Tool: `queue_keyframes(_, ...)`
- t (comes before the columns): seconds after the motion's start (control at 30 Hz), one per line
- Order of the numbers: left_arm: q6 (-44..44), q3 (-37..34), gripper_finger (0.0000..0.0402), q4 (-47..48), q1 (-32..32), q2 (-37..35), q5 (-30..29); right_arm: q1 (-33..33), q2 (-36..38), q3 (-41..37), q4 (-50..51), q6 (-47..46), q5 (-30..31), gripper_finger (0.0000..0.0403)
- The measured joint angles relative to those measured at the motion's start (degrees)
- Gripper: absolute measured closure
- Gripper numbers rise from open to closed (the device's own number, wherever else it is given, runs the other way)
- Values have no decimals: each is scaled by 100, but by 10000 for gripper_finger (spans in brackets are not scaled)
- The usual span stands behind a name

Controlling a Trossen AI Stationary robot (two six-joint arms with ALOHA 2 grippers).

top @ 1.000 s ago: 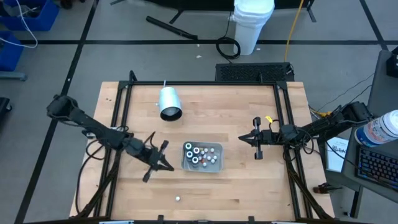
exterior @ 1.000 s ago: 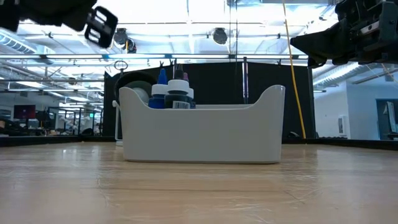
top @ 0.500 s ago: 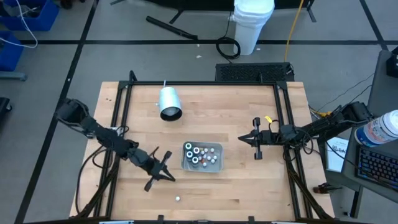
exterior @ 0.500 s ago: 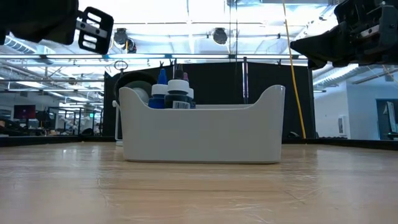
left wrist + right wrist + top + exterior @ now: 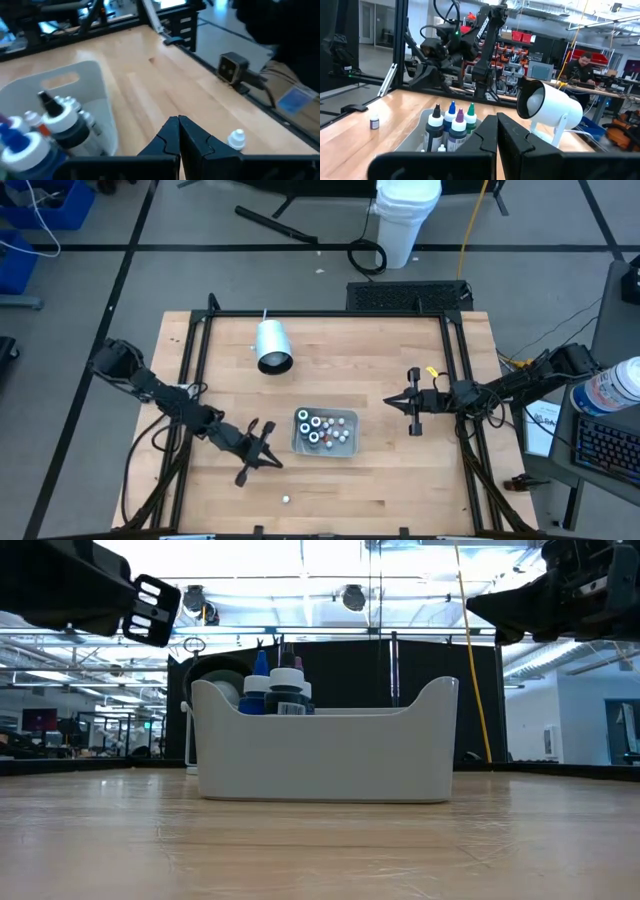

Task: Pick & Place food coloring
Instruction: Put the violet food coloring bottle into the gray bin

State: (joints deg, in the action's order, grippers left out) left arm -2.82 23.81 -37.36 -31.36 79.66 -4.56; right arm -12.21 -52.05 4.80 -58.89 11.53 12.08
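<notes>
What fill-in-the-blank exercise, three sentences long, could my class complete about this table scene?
1. The food coloring bottles stand inside the ____.
2. The white lamp stands on its ____.
3. One small bottle sits alone on the table, nearest the ____ tool.

Missing words: tray; base; left

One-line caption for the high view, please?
Left gripper shut beside the tray of food coloring bottles; one bottle loose.
</notes>
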Motion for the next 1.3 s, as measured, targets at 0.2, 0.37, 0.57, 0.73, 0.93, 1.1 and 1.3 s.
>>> queue_keyframes(0.2,498,0,396,496,-63,-2,592,0,0,0,0,-181,11,403)
queue_keyframes(0.37,592,-2,394,834,-525,0,-100,0,0,0,17,-183,11,403)
queue_keyframes(0.57,97,-2,396,573,-698,-2,-255,0,0,0,2,-183,11,403)
queue_keyframes(0.73,118,-2,397,567,-696,-2,-521,0,0,0,0,-183,32,403)
queue_keyframes(0.93,31,-2,385,469,-689,-2,-1311,0,0,0,-2,-187,305,403)
queue_keyframes(1.1,56,-2,381,469,-696,-2,-1260,0,0,0,-2,-251,308,403)
queue_keyframes(1.3,178,-2,397,417,-692,-2,-1420,0,0,0,-2,-251,308,403)
